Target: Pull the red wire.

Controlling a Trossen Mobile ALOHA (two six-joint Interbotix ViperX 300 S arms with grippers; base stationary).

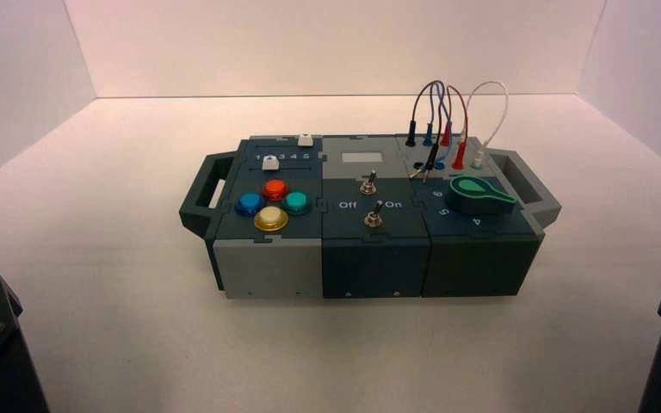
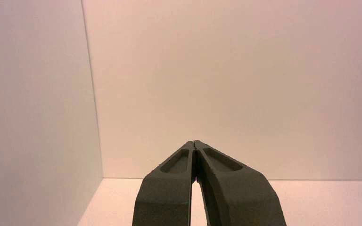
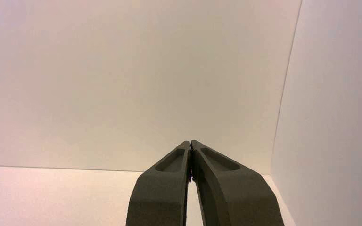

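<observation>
Red wire (image 1: 465, 110) at the box's (image 1: 377, 268) one o'clock looks light, springy; grip its near plug (image 1: 459, 158). Left end effector (image 2: 193, 142), eight o'clock, and right end effector (image 3: 191, 142), four o'clock: clenched, empty.

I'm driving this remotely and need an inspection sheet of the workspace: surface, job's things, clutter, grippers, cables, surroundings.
Surface: pale tabletop; box standing on it.
Job's things: red wire arched at the box's far right, red plugs down at the panel, no gripper on it.
Clutter: nothing seen.
Grippers: left gripper shut and holding nothing, over the near left; right gripper shut and holding nothing, over the near right; both away from the box.
Cables: black, blue and white wires also arch over the far right panel, the black and blue ones close beside the red wire.
Surroundings: pale walls behind and at both sides.
</observation>
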